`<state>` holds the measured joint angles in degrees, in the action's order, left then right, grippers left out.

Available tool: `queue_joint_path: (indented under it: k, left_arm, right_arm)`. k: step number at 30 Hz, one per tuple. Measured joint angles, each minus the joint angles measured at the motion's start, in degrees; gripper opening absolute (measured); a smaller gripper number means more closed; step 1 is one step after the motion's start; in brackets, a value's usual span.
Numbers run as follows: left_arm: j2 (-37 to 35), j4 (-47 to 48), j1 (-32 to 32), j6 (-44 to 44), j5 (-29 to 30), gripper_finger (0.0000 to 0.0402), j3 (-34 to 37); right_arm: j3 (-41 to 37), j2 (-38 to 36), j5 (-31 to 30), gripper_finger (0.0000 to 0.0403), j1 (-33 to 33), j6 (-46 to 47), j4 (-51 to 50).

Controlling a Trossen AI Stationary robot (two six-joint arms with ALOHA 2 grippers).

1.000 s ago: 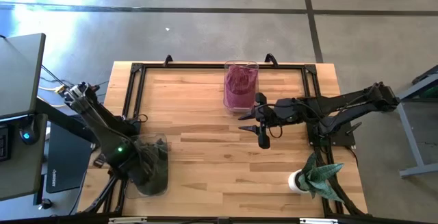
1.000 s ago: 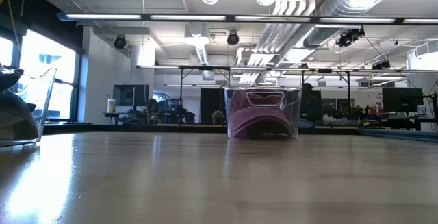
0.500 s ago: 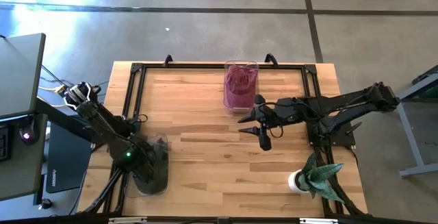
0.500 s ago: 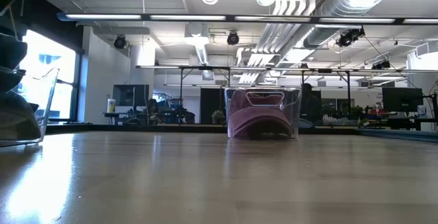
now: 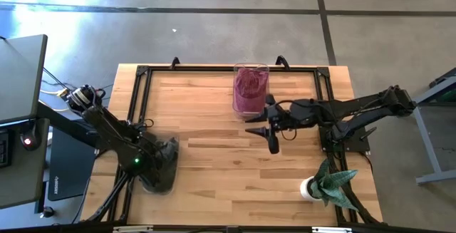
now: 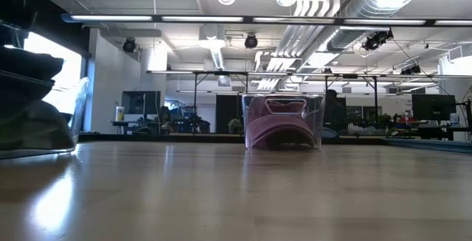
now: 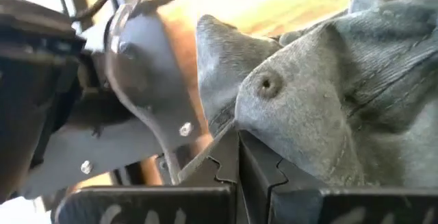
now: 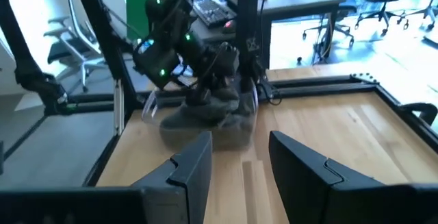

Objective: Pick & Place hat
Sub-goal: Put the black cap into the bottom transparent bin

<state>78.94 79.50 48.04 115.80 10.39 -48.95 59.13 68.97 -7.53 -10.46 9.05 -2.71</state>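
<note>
Pressing against the crumpled grey fabric hat (image 7: 321, 107) inside a clear plastic bin (image 5: 158, 167), the left claw (image 5: 162, 163) is clamped shut; the right claw (image 8: 236, 162), fingers parted and empty, hovers mid-counter (image 5: 214, 154), well apart.

Desk (image 5: 214, 119) centre bare; clear bin (image 5: 250, 88) blocks far edge, potted plant (image 5: 329, 183) near right corner.

So that's two hats total: one grey hat (image 5: 162, 167) and one maroon hat (image 5: 249, 85). Two clear bins (image 5: 251, 108), two arms, and one potted plant (image 5: 329, 184).
</note>
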Motion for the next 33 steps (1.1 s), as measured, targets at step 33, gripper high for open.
queue_joint_path:
  k: [33]
  left_arm:
    - [-8.84, -9.06, 2.22, 12.49, 0.96, 0.0000, 7.99]
  right_arm:
    - [0.02, -0.02, -3.26, 0.0142, -0.02, 3.99, 3.90]
